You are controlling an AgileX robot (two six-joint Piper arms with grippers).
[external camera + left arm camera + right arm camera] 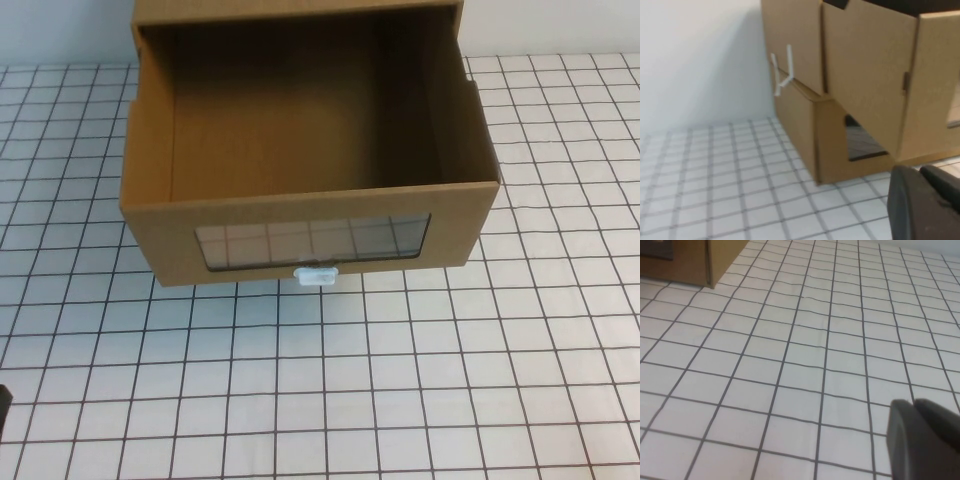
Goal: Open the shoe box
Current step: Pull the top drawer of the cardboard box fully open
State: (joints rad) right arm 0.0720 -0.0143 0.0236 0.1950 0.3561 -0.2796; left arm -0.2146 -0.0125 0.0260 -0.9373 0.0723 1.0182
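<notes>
High view, item one: shoe box (300,215), plain brown cardboard, drawer type. Located at far middle of table (400,400), on white cloth ruled with dark grid lines. Inner tray drawn well out of outer sleeve (300,8) toward robot's side. Open on top, with inner walls and floor fully exposed, same matt brown throughout. Front panel fitted with wide clear window (312,243), grid lines visible through it. Small white pull tab (316,272) at bottom middle of front panel, just below window, projecting over cloth. Front corners square, edges clean, right wall doubled by a folded flap.

Left wrist view, same box from its left side: overlapping cardboard panels, a dark cut-out (862,142) low in one panel, and a thin white forked clip (781,75) fixed to side wall toward the back.

Item two: left gripper (920,172), dark, low over table just off box's left side, near it but not touching. Fingers pressed together, nothing between them.

Item three: right gripper (914,404), dark, low over bare grid cloth on robot's side of box, well apart from it, with only one lower corner of box in its view. Fingers closed against each other, nothing held.

Item four: small dark shape (3,400) at left edge of high view, low on robot's side, identity not determinable.
</notes>
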